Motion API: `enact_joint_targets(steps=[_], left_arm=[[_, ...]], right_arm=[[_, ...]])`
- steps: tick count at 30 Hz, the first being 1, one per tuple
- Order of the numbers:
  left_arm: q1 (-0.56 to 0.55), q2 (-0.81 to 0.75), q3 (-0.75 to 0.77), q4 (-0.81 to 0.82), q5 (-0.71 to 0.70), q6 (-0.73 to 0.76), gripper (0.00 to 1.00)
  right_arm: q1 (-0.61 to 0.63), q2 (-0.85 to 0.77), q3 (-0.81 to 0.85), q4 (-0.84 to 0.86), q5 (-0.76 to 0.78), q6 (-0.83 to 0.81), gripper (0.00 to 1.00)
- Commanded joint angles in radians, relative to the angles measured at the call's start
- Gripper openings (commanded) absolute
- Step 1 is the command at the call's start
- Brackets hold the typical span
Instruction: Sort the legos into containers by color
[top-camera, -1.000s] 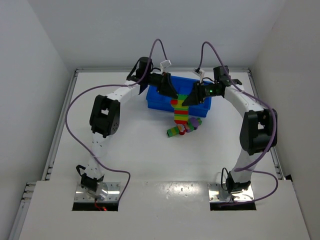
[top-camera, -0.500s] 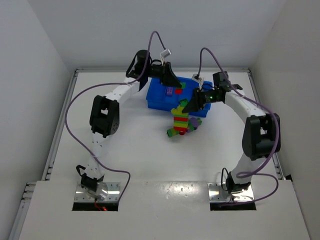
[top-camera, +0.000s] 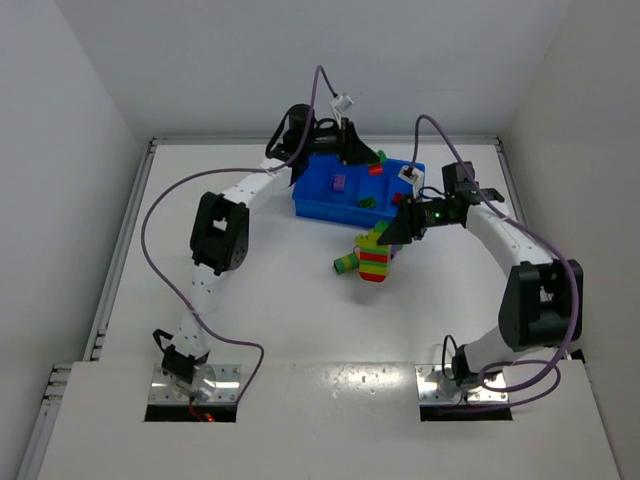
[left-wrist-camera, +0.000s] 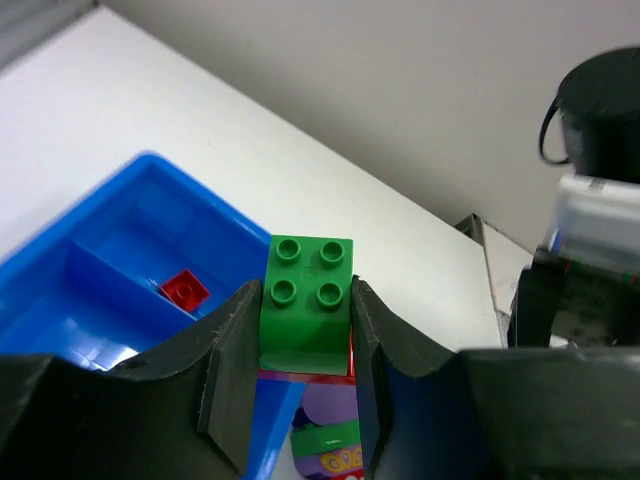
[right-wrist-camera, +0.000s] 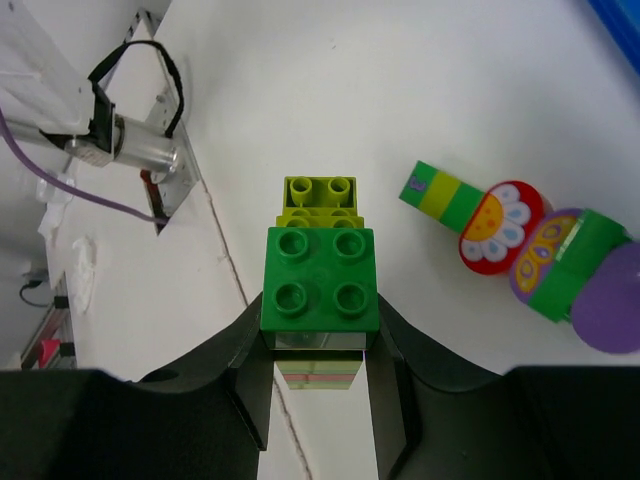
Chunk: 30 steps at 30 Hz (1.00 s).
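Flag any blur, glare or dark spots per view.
Top external: even light, soft shadows, mild sheen on the table near the bases. Left wrist: green brick sharp, black fingers underexposed, right background blurred. Right wrist: green-topped stick sharp, fingers dark.

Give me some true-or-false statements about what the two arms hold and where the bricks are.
1. The left fingers grip a green brick. True.
2. The right fingers are empty. False: they clamp a striped stack topped by a green brick.
3. A red brick lies in the blue tray. True.
4. Every piece is already in the tray. False: flower-printed pieces lie on the table.
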Motion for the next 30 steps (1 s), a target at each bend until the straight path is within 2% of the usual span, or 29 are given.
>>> enact_joint_targets(steps=[1, 8, 11, 15, 16, 17, 18, 22, 25, 30], left_arm=[[-0.012, 0.0, -0.041, 0.102, -0.032, -0.052, 0.0], [0.006, -0.187, -0.259, 0.171, -0.032, -0.095, 0.0], [0.026, -0.309, -0.414, 0.197, -0.075, -0.106, 0.0], [0.047, -0.469, -0.622, 0.234, -0.184, -0.135, 0.0], [0.056, -0.495, -0.691, 0.243, -0.219, -0.147, 0.0], [0.057, -0.517, -0.718, 0.243, -0.236, -0.147, 0.0], [0.067, -0.555, -0.742, 0.243, -0.25, -0.159, 0.0], [0.067, -0.635, -0.836, 0.19, -0.35, -0.159, 0.0], [0.076, -0.678, -0.873, 0.179, -0.417, -0.199, 0.0], [0.077, -0.689, -0.884, 0.145, -0.46, -0.323, 0.0]], right_arm=[[-0.048, -0.048, -0.015, 0.008, -0.002, -0.008, 0.02], [-0.025, -0.048, -0.083, 0.018, 0.115, -0.054, 0.02], [-0.016, -0.028, -0.107, 0.081, 0.203, -0.031, 0.02], [0.054, -0.018, -0.127, 0.184, 0.333, -0.001, 0.04], [0.068, -0.018, -0.137, 0.205, 0.353, 0.0, 0.06], [0.082, -0.018, -0.137, 0.244, 0.395, 0.012, 0.13], [0.094, -0.018, -0.137, 0.258, 0.406, 0.021, 0.32], [0.126, 0.005, -0.117, 0.313, 0.418, 0.084, 0.64], [0.136, -0.018, -0.106, 0.412, 0.418, 0.179, 0.73], [0.179, -0.121, -0.146, 0.714, 0.519, 0.345, 0.76]])
